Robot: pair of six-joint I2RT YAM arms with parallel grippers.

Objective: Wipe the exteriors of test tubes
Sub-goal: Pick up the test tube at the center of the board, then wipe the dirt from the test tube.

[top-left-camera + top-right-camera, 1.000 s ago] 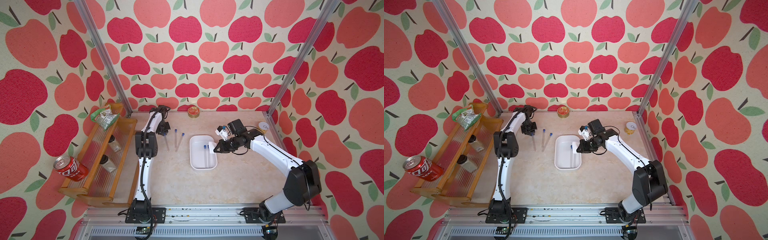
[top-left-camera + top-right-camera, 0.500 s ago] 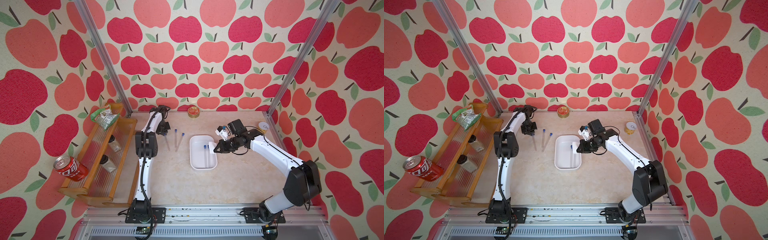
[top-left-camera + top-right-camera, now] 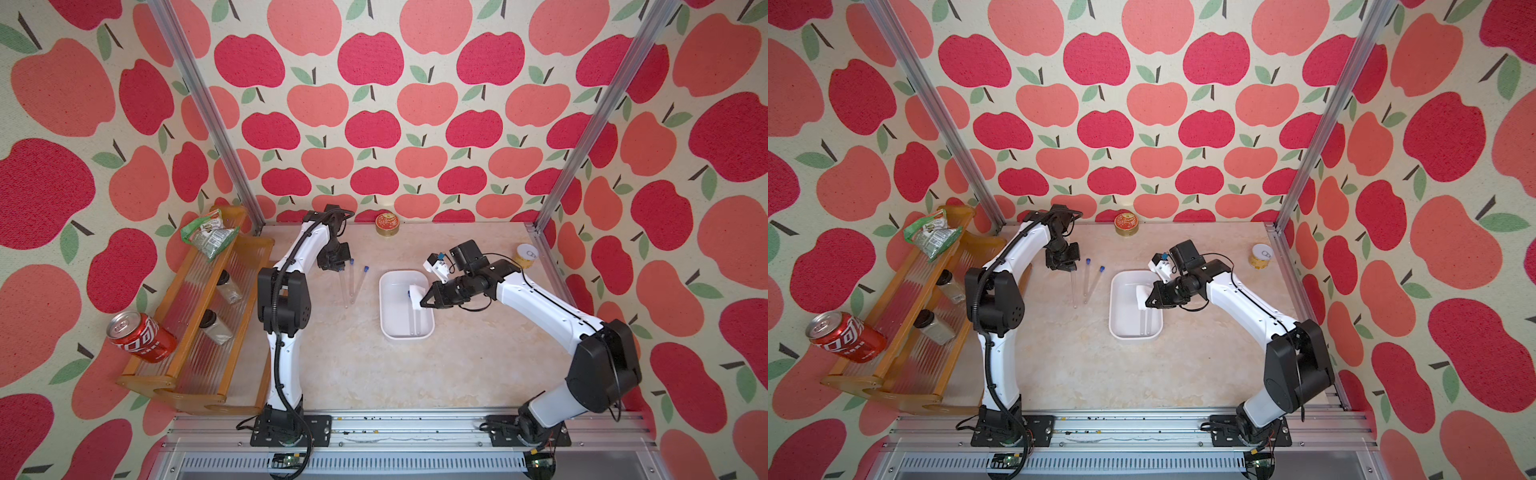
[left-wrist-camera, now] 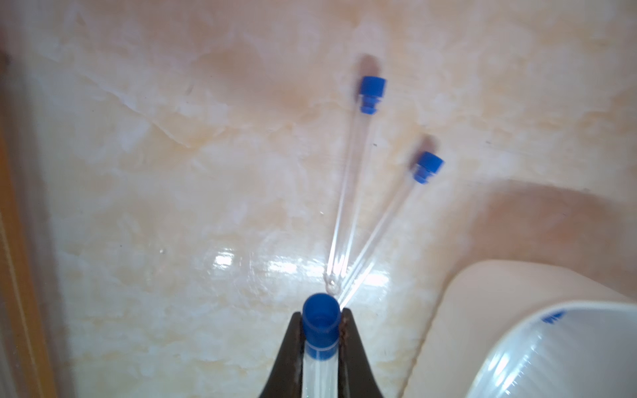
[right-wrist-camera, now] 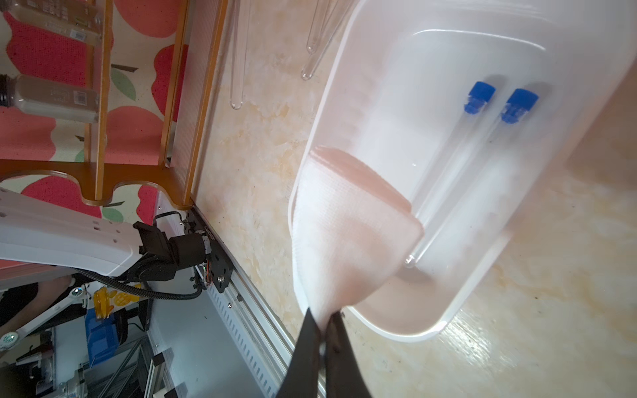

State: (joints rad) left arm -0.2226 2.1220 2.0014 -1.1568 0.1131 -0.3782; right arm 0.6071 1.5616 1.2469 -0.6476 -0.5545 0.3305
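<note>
In both top views my left gripper [image 3: 338, 269] [image 3: 1068, 268] is at the back left of the table, shut on the capped end of one test tube [image 3: 344, 289] whose clear body slants down to the table. The left wrist view shows its jaws [image 4: 321, 318] clamped on the blue cap [image 4: 320, 317]. Two more test tubes [image 3: 352, 279] [image 4: 351, 172] lie beside it, their round ends meeting. My right gripper [image 3: 424, 303] [image 5: 322, 318] hangs over the white tray [image 3: 380, 307], shut on a white cloth [image 5: 344, 234]. Two test tubes [image 5: 455, 162] lie side by side inside the tray.
A wooden rack [image 3: 199, 332] along the left wall holds a red soda can [image 3: 139, 336], two dark-lidded jars [image 3: 228, 286] and a green packet [image 3: 208, 235]. A round tin [image 3: 387, 225] stands at the back wall. A yellow can [image 3: 527, 255] stands at the back right corner.
My right arm holds nearly the same place, while my left gripper has risen and moved sideways. The left jaws have closed the last bit onto the tube's cap end.
</note>
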